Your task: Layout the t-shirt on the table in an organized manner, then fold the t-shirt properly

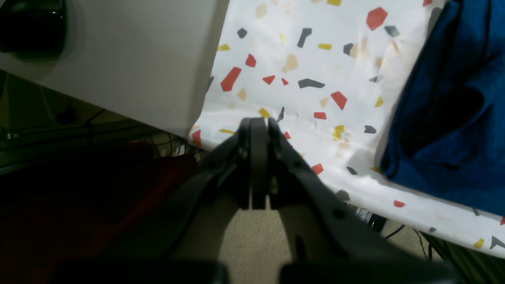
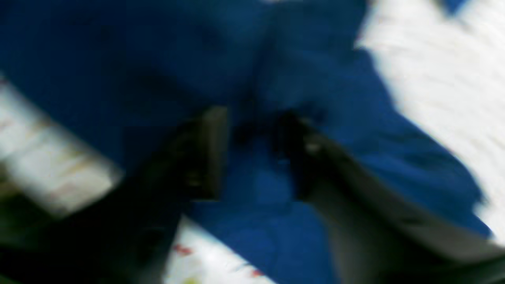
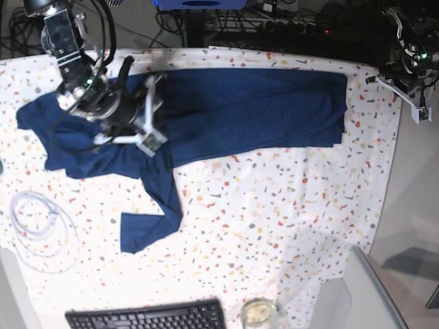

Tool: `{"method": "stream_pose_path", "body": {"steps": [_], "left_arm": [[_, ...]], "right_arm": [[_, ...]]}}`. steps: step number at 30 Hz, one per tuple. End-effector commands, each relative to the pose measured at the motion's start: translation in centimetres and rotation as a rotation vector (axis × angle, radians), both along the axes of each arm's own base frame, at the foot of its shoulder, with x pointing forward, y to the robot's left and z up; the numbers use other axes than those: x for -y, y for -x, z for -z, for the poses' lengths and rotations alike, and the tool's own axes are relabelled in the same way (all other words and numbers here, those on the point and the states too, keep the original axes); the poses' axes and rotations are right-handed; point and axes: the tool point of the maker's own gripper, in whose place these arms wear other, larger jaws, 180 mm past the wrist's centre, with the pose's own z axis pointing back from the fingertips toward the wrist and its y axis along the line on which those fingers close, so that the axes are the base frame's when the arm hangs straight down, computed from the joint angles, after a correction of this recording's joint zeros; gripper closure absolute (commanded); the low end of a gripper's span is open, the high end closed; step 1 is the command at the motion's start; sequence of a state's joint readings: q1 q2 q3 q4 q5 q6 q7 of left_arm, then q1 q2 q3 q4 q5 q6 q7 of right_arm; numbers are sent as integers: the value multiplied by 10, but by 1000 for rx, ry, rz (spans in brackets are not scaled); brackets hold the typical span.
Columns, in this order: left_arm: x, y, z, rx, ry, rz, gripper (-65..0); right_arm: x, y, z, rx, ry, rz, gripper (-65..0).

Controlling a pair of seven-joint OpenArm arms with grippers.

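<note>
The dark navy t-shirt (image 3: 254,110) lies along the far side of the speckled table (image 3: 274,226). Its body is spread flat toward the right. The left part is bunched, and one sleeve trails toward the front. My right gripper (image 3: 153,116) hovers over that bunched part. In the blurred right wrist view, the right gripper (image 2: 252,150) stands open above the t-shirt (image 2: 276,59). My left gripper (image 3: 405,89) is at the table's far right corner. In the left wrist view, the left gripper (image 1: 258,126) is shut on nothing, with the t-shirt's edge (image 1: 446,110) off to its right.
A coiled white cable (image 3: 41,223) lies at the table's left. At the front edge are a black keyboard (image 3: 144,317) and a small glass dish (image 3: 259,313). A pale panel (image 3: 357,288) stands at the front right. Cables run behind the table.
</note>
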State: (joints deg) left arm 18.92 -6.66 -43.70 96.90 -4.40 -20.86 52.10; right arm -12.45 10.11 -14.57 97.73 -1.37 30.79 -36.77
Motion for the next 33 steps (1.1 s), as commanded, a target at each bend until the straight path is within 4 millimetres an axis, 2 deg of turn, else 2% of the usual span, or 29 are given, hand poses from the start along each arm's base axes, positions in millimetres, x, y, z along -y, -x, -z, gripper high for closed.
{"method": "stream_pose_path", "body": {"steps": [1,2,4,8,10,12,14,17,21,24,28,29,30,33], "left_arm": [[-9,-5,-12,27,-34,-2,0],[-10,-5,-13,29,-37,-2,0],[-10,-3,-13,26,-38,-3,0],[-15,-1,-15,18,-50,0,0],[-16,9,-13,4,-49,-7,0],[-23,11,-18,13,-62,-25,0],[-27,14,-20,16,-69,-40,0],[-29,16,-21,16,-73,-45,0],[-30,16,-21,12,-74,-46,0],[-29,15,-20,15,-69,-46,0],[-29,15,-20,14,-70,-47,0],[-29,15,-20,13,-71,-47,0],[-29,15,-20,12,-72,-46,0],[-30,15,-20,11,-75,-46,0]], "right_arm": [[-1,-14,-13,49,-14,1,-353],[-1,-22,-17,66,-13,4,-386],[-3,-41,-30,110,-25,14,-398],[14,-110,-73,242,-65,141,-371],[21,-146,-84,267,-87,200,-371],[23,-175,-79,234,-92,229,-371],[25,-196,-60,156,-74,231,-371],[20,-208,-28,31,-37,211,-371],[-1,-212,-5,-11,-83,172,-371],[-18,-209,6,-35,-134,164,-371],[-23,-202,19,-81,-136,167,-366],[-23,-202,18,-80,-137,167,-348],[-23,-202,18,-80,-137,167,-300],[-23,-203,17,-77,-144,172,-72]]}}
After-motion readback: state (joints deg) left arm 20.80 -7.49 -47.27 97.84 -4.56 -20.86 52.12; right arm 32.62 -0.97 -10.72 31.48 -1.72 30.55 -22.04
